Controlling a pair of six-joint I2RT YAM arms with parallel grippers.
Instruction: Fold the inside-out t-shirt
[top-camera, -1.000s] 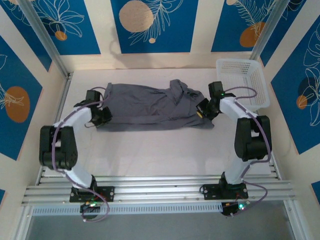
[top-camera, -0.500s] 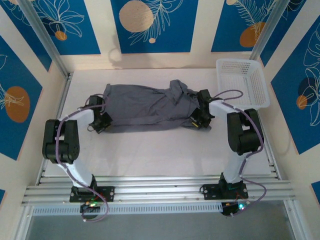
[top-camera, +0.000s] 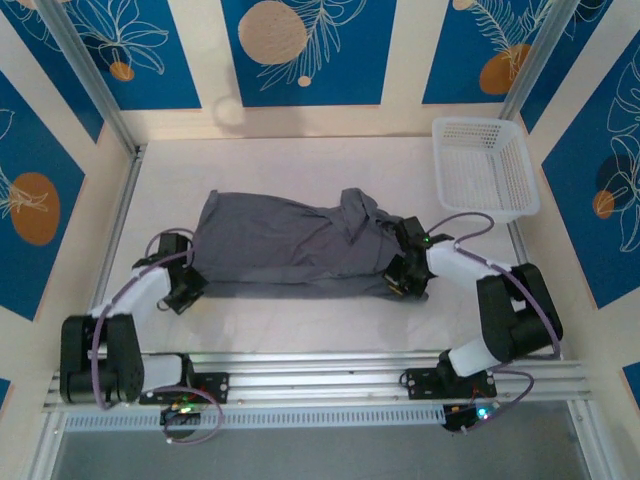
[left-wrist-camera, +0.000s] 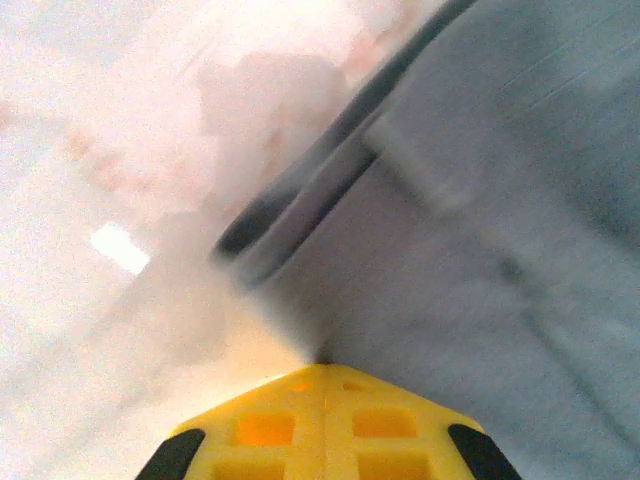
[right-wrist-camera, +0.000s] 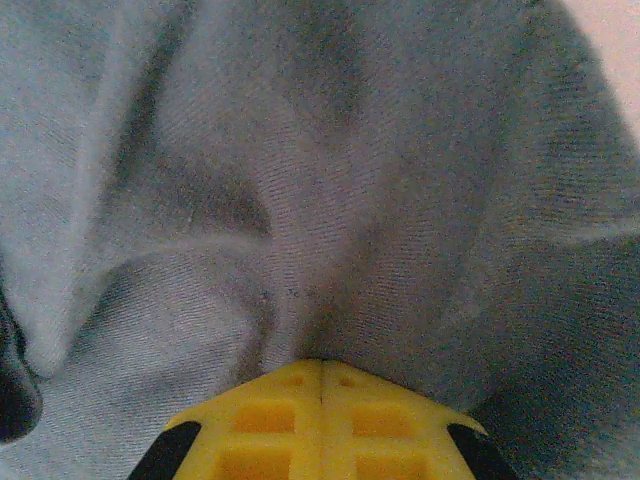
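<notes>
Left claw (top-camera: 189, 286) and right claw (top-camera: 401, 279) are pinched shut on the slate-grey cotton t-shirt (top-camera: 280, 245); folding is judged underway, and letting go of it is called for next.

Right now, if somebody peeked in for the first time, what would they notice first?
The big grey t-shirt, bunched up and stretched across the middle of the white table. Each end is pinched by an arm's tool: the left tool at one end and the right tool at the other. A white basket sits in the far right corner.
</notes>
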